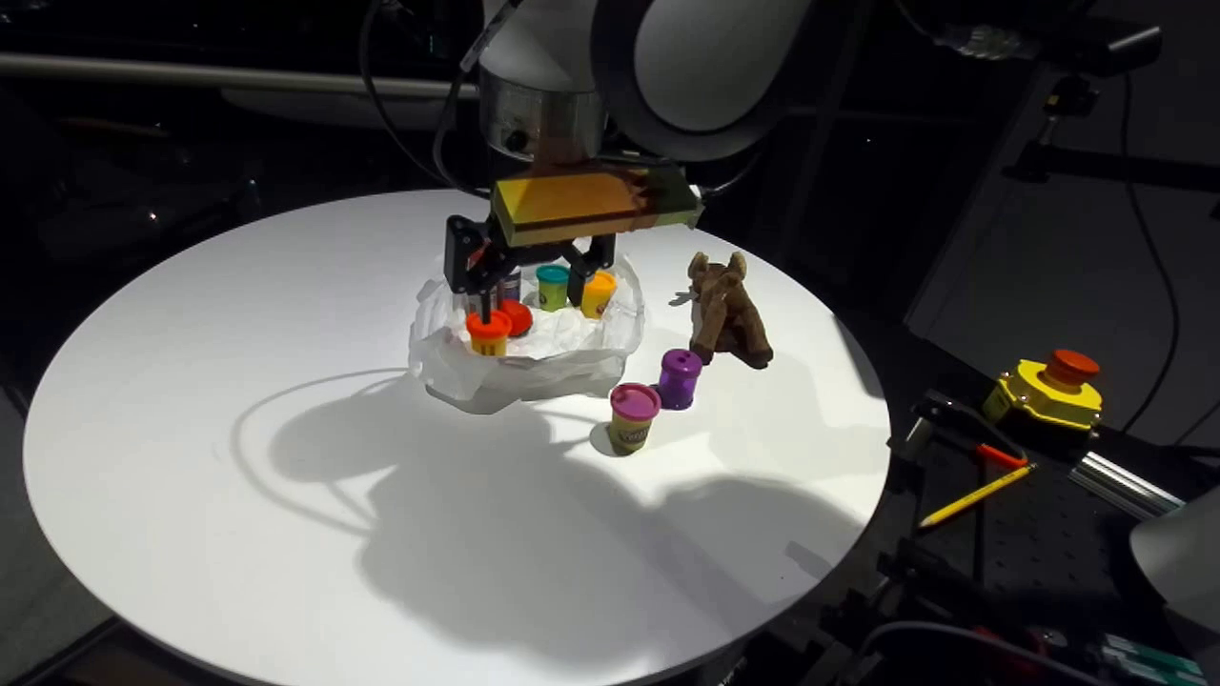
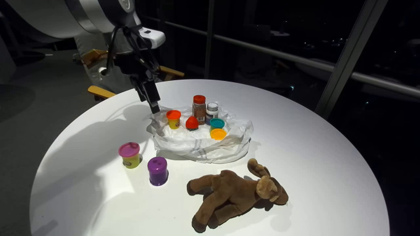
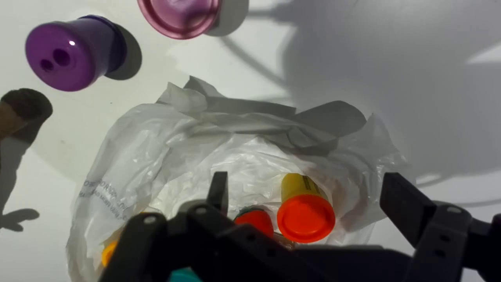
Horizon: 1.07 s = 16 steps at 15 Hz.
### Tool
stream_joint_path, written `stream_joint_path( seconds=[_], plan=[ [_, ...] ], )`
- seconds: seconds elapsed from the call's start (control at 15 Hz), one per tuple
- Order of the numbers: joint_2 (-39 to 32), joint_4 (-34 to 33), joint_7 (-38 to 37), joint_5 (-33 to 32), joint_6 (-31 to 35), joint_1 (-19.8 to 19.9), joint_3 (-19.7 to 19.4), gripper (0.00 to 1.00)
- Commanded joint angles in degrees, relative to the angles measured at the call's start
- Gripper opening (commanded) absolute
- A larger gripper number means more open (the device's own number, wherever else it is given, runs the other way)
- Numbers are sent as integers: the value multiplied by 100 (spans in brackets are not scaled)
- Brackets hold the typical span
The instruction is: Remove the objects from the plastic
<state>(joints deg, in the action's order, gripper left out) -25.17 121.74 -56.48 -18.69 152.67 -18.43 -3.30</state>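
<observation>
Red-orange-lidded cup (image 2: pixel 173 119) and red-capped jar (image 2: pixel 199 110) upright in plastic bag (image 2: pixel 213 151), long axes vertical. Claw (image 3: pixel 305 184) spread wide, that cup between its sides in wrist view. On table (image 2: pixel 321 164), outside bag: purple cup (image 2: pixel 157 171) upright; brown animal (image 2: pixel 234 191) lying, head pointing away from it.

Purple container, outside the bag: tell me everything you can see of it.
The purple container is glossy and looks like plastic. Its rounded top has two round holes, one larger; the darker body ends in a rim at the base. It stands upright on the white table, outside the plastic bag, with the pink-lidded tub nearby but apart. Only the table appears to touch it.
</observation>
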Motion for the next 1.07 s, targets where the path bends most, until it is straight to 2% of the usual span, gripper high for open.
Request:
stream_joint_path(
  seconds=[0.0, 0.27, 0.93, 1.0],
  plan=[
    [-597, -686, 257, 895, -60, 341, 197, 100],
    [-1085, -1272, 150, 1367, -70, 327, 19, 100],
    [-1795, -2202, 114, 1604, -401, 270, -240, 100],
    [-1837, -2243, 95, 1582, -437, 251, -278, 75]
  ],
)
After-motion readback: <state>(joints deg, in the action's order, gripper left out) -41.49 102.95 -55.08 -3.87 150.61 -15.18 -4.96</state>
